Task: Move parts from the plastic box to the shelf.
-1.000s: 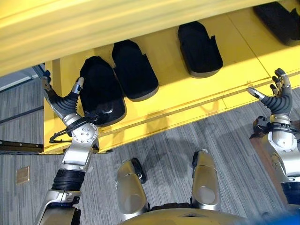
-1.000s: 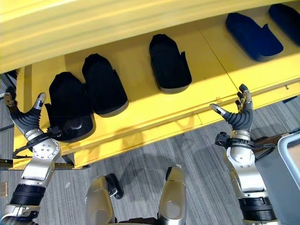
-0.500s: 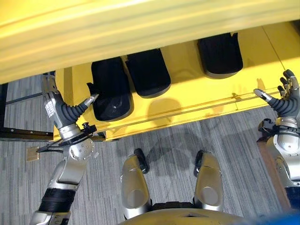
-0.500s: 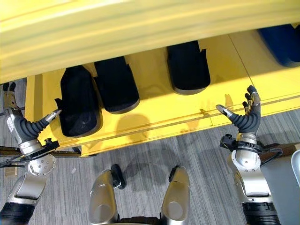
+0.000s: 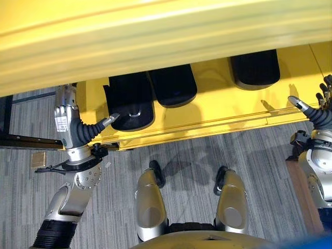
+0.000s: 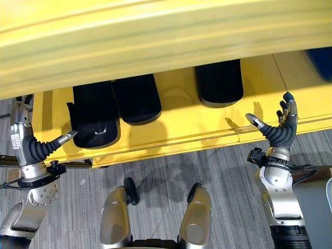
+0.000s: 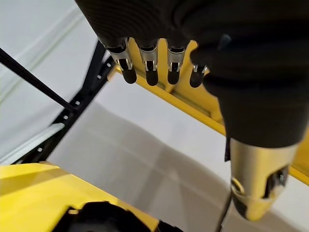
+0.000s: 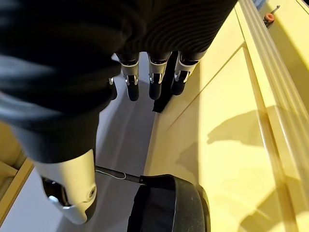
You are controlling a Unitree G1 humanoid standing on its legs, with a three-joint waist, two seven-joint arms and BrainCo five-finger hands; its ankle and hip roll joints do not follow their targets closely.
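Three black moulded parts lie on the yellow shelf (image 5: 207,116): a left part (image 5: 132,102), a middle part (image 5: 174,85) close beside it, and a right part (image 5: 254,67) set apart. My left hand (image 5: 72,129) is upright at the shelf's front left corner, open, its thumb pointing at the left part without touching it. My right hand (image 6: 280,134) hovers open at the shelf's front edge, right of the right part (image 6: 219,83). Both hands hold nothing. The right wrist view shows straight fingers (image 8: 154,82) above a black part (image 8: 169,205).
An upper yellow shelf board (image 5: 155,31) overhangs the parts' far ends. A blue part (image 6: 322,57) lies at the shelf's far right. A black frame rail (image 5: 21,141) runs along the left. Grey carpet (image 5: 187,155) lies in front of the shelf.
My left hand has turned and opened wider at the shelf's front corner. The camera has shifted, so the upper board hides more of the parts. The right hand stays open.
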